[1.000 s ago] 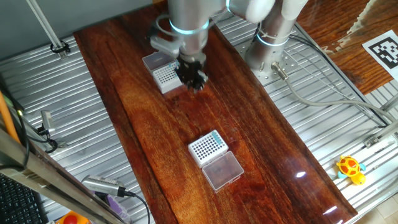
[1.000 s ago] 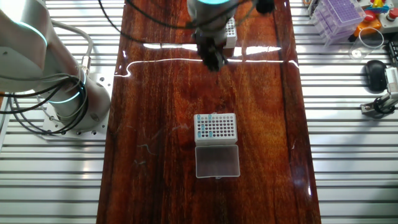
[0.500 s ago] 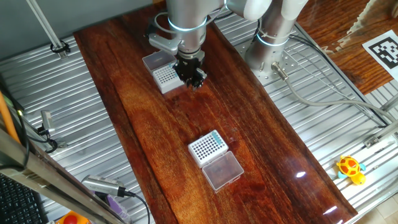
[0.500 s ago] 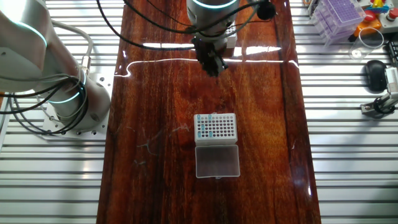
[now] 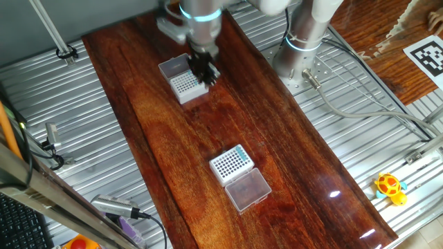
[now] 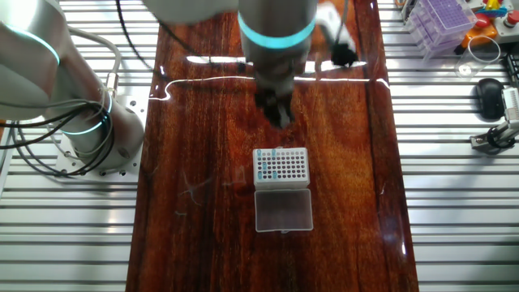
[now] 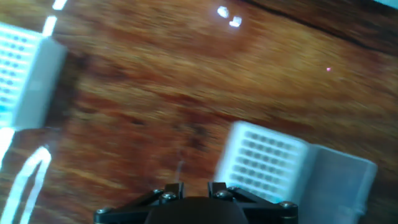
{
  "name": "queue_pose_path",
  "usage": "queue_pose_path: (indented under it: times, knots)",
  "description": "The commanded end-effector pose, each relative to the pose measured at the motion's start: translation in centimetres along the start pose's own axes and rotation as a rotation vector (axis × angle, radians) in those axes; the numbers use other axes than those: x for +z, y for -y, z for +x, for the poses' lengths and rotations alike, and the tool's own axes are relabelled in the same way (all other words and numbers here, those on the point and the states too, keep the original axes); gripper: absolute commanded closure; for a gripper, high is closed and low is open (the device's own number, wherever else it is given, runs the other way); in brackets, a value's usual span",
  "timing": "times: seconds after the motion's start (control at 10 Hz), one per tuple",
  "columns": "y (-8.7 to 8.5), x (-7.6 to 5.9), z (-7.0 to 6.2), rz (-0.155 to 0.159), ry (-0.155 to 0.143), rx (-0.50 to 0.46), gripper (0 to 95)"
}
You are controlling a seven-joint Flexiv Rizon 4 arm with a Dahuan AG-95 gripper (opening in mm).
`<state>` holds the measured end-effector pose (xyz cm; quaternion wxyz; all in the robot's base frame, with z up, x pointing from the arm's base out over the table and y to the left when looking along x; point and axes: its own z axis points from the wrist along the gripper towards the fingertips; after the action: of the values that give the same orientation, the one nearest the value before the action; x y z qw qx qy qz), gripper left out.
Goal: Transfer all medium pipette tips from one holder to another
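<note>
Partly done: a few medium pipette tips [image 6: 261, 168] seated in bold-holed rack [image 6: 302, 154] mid-bench; fine-dotted rack [image 5: 185, 84] possibly still stocked, too small to tell; end effector [image 6: 273, 109] airborne, blurred, grip indeterminate.

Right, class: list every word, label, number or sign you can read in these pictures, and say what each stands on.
No readable words or numbers anywhere.
Black-and-white square marker on the wooden top, far right: a coded pattern, not text.
Racks: no labels visible.
Hand view: too blurred to read anything.
</note>
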<state>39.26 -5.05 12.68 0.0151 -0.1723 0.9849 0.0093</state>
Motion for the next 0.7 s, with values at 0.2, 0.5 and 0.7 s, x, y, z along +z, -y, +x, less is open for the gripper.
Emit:
queue_pose_path:
  times: [0.2, 0.5, 0.7]
  knots:
    - [3.0, 1.0, -0.1, -0.011, 0.001, -0.142, 76.0]
    - [2.7, 2.0, -0.3, -0.017, 0.013, -0.13, 57.0]
    - [2.0, 2.7, -0.1, -0.015, 0.02, -0.117, 57.0]
